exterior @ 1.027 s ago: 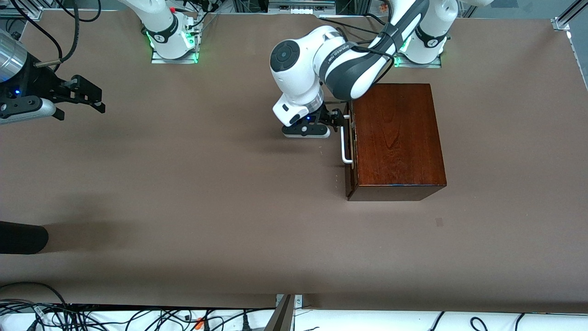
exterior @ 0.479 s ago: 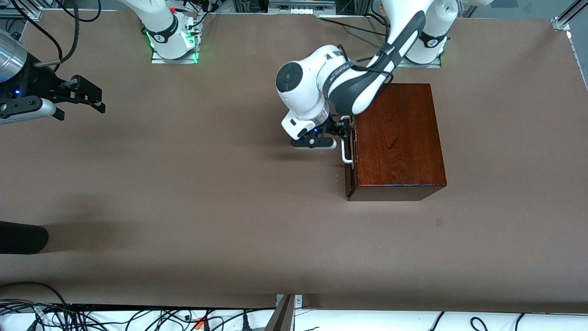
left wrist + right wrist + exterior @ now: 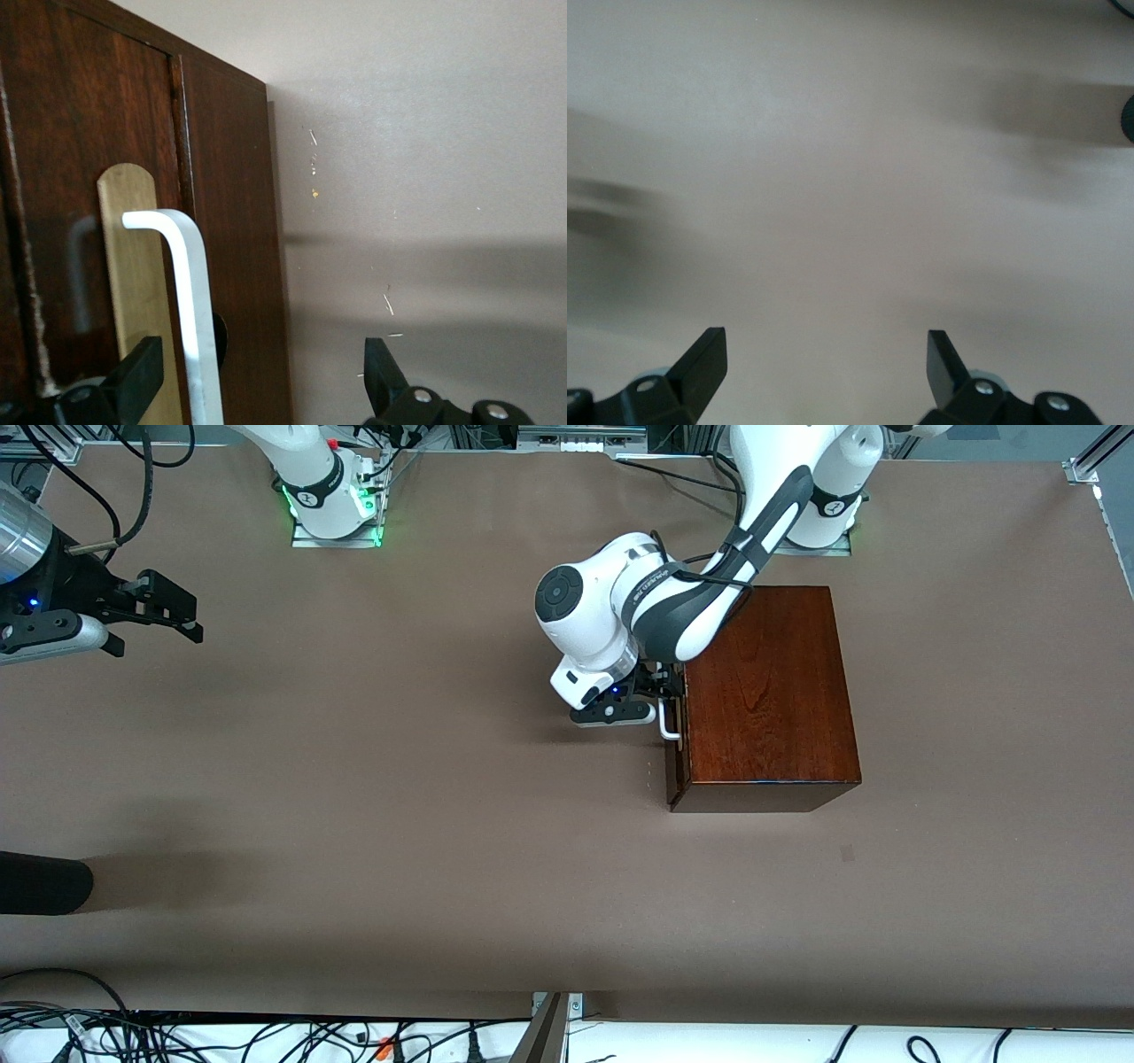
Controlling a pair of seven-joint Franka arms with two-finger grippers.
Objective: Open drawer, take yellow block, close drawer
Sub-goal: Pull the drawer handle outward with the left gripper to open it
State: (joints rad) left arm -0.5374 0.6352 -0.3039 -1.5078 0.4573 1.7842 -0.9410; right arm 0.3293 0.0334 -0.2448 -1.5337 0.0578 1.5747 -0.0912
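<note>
1. The bench [image 3: 354, 797] carries one thing of the task, the box [image 3: 766, 691], which sits toward the left arm's end. Its top is shut over whatever is inside, so the yellow block is not visible in any view.
2. The drawer [image 3: 675, 766] is closed, its dark front flush with the box and facing the right arm's end of the bench.
3. The handle [image 3: 666, 723] is a white bar fixed to that front; its long axis runs along the front, from nearer the camera to farther from it.
4. The left gripper [image 3: 660, 691] is right at the drawer front, far closer than the other arm. In the left wrist view its fingers are spread, with the bar [image 3: 197, 319] between them; no contact with it shows, so nothing is pinched yet. The likely next move is to close on the bar and pull toward the right arm's end.
5. The right gripper [image 3: 168, 615] waits over bare bench at the right arm's end, fingers spread and empty.
</note>
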